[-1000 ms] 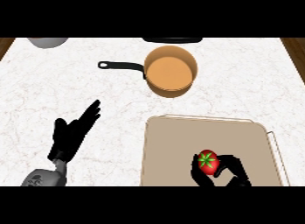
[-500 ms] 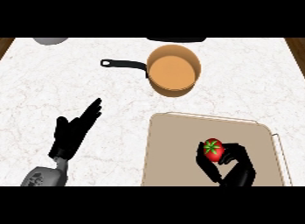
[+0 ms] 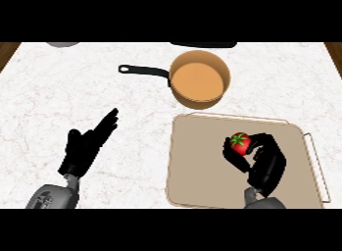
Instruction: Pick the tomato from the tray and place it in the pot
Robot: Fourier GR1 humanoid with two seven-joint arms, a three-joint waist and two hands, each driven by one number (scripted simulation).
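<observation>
At lower right the right hand (image 3: 264,164) is gripping the tomato (image 3: 239,141) over the tray (image 3: 202,188), with the pot (image 3: 200,81) lying up-frame, slightly left, while the open left hand (image 3: 85,147) is resting farther off.

red tomato (image 3: 239,142), orange pot (image 3: 199,81), beige tray (image 3: 202,166)

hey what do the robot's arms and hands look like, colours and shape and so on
The left hand and the right hand are both plain black, each with slender fingers and a thumb. Each sits on a rounded grey forearm: the left forearm and the right forearm show only as short stubs at the view's lower edge. No cables or sleeves are visible, but the left forearm has dark markings.
</observation>
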